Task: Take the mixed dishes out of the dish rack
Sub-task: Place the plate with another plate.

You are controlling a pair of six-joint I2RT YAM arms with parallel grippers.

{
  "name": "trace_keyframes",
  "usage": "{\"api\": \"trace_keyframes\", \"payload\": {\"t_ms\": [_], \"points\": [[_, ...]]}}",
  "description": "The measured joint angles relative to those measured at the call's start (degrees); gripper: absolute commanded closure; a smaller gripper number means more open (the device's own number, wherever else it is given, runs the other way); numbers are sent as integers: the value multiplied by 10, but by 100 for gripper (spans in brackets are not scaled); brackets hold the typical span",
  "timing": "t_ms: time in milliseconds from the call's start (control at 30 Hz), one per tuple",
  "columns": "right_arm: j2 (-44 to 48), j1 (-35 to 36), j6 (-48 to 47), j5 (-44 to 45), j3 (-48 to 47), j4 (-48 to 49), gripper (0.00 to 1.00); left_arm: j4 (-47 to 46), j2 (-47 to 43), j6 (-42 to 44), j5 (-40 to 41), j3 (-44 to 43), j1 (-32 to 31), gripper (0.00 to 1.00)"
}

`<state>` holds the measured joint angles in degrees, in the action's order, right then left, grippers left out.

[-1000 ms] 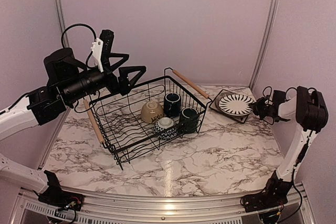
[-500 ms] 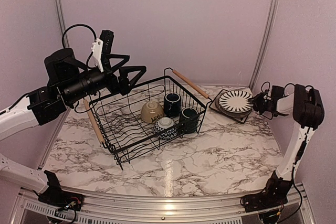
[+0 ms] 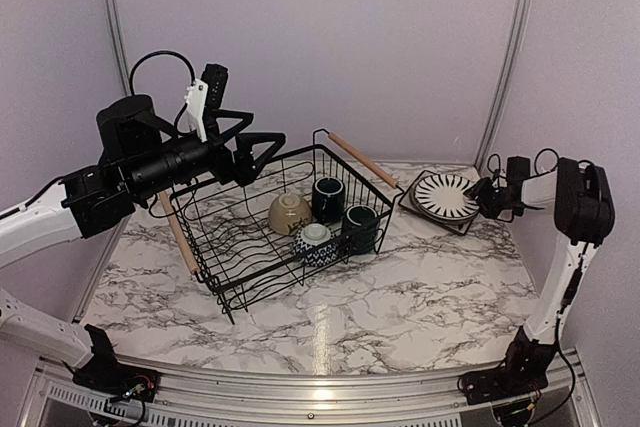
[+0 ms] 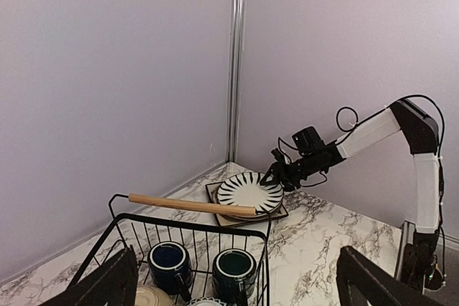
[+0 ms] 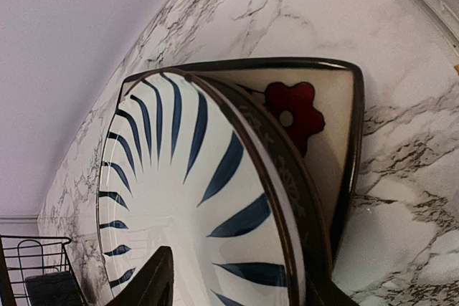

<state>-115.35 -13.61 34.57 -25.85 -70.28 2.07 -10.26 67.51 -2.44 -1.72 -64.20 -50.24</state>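
The dish rack (image 3: 250,247), a black wire basket with wooden handles (image 3: 364,159), holds two navy mugs (image 3: 328,197) (image 3: 360,228), a cream bowl (image 3: 289,212) and a patterned bowl (image 3: 317,244). To its right the striped plate (image 3: 445,196) lies on top of a stack, above a dark-rimmed plate (image 5: 287,177) and a square floral plate (image 5: 315,105). My right gripper (image 3: 481,197) sits at the striped plate's right rim, its fingers (image 5: 154,284) spread apart on either side of that rim. My left gripper (image 3: 262,132) hangs wide open above the rack's far left end, holding nothing.
The marble table (image 3: 400,297) is boxed in by mauve walls with metal corner posts (image 3: 505,57). The plate stack sits close to the back right corner. The rack's right handle (image 4: 190,206) lies between the mugs (image 4: 170,263) and the stack (image 4: 249,191).
My right gripper's jaws have spread from shut to apart at the striped plate's rim, and the plate now rests flat on the stack. The left arm drifted slightly right.
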Motion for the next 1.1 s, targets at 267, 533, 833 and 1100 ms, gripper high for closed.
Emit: {"api": "trace_keyframes", "payload": {"t_ms": [267,533,833,1100], "points": [[32,8,-64,46,-11,-72,26,1,10,-7,-2,-5,0,1],[50,8,-98,81,-11,-110,24,1,18,-16,10,-5,0,1],[50,10,-109,79,-12,-113,25,56,56,-36,91,-43,0,1],[54,17,-119,107,-12,-133,21,160,117,-81,137,-108,7,1]]}}
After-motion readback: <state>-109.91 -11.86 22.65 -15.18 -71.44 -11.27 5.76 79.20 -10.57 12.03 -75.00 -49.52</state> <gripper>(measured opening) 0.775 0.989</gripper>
